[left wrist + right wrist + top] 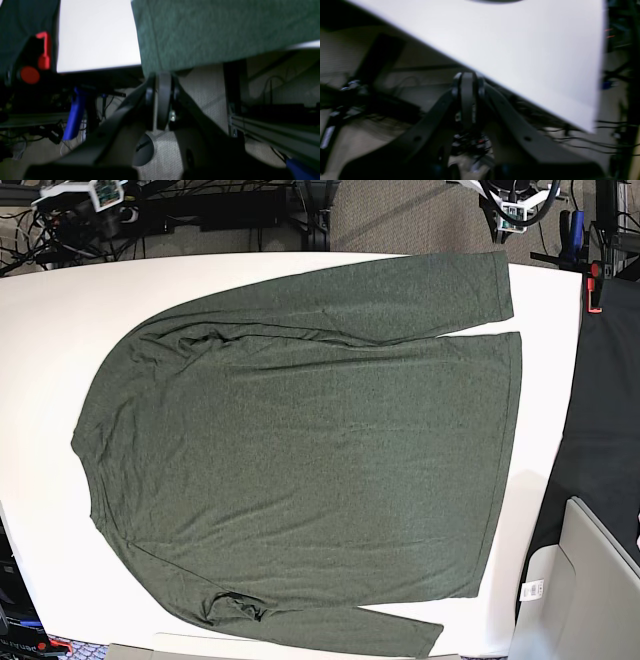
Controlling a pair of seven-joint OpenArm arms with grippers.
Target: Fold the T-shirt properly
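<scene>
White tabletop [40, 330] carries the olive T-shirt [300, 460] spread flat, its edge overhanging just above the left gripper [163, 80]; both it and the right gripper [468, 77] are pinched closed and empty, so spread fingers before taking a sleeve cuff.

white table [40, 330] with the olive t-shirt [300, 450] spread flat on it

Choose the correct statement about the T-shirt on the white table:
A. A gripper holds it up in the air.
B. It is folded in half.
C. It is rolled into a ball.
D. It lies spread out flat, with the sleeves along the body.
D: in the base view the T-shirt lies open and flat across the table, unfolded.
</scene>
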